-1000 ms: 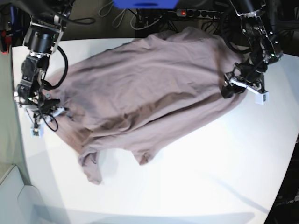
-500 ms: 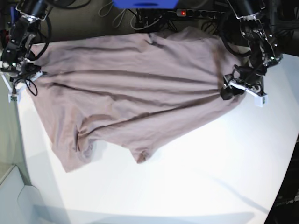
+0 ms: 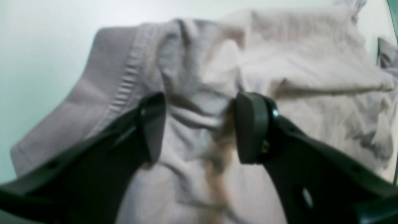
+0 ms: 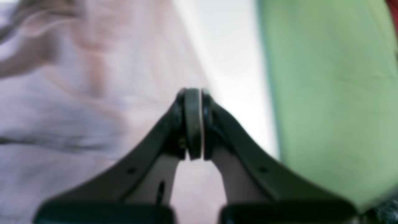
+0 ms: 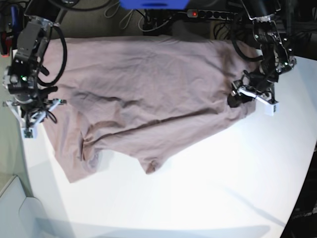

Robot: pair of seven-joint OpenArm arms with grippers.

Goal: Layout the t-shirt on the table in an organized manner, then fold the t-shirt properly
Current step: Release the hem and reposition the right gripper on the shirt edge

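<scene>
At the far left of the base view, a strip of pale green floor [image 5: 9, 163] runs beside the big white table [image 5: 208, 188]. The right gripper [image 5: 30, 116] hangs at the left edge of the table, and the wrist picture shows its two black fingers [image 4: 192, 124] pressed tight together, with a thin pale line between the pads. It sits right at the left edge of the t-shirt [image 5: 148, 94], but the blurry picture does not let me tell if any cloth is caught between the fingers. The dusty pink t-shirt lies spread wide across the far half of the table, from the left edge almost to the right side. It is not flat; long wrinkles run across it, and a bunched corner points toward the near side around the middle. The near half of the table is bare and bright. Behind the table, at the far side, sit dark cables, a black power strip [image 5: 208, 14] with a small red light, and something blue [image 5: 154, 4] at the top edge. On the right, the left gripper [image 5: 247, 96] stands on the right end of the shirt. Its fingers are spread apart, with a raised fold of cloth [image 3: 199, 124] bunched up between them and touching both pads, next to a stitched hem.
</scene>
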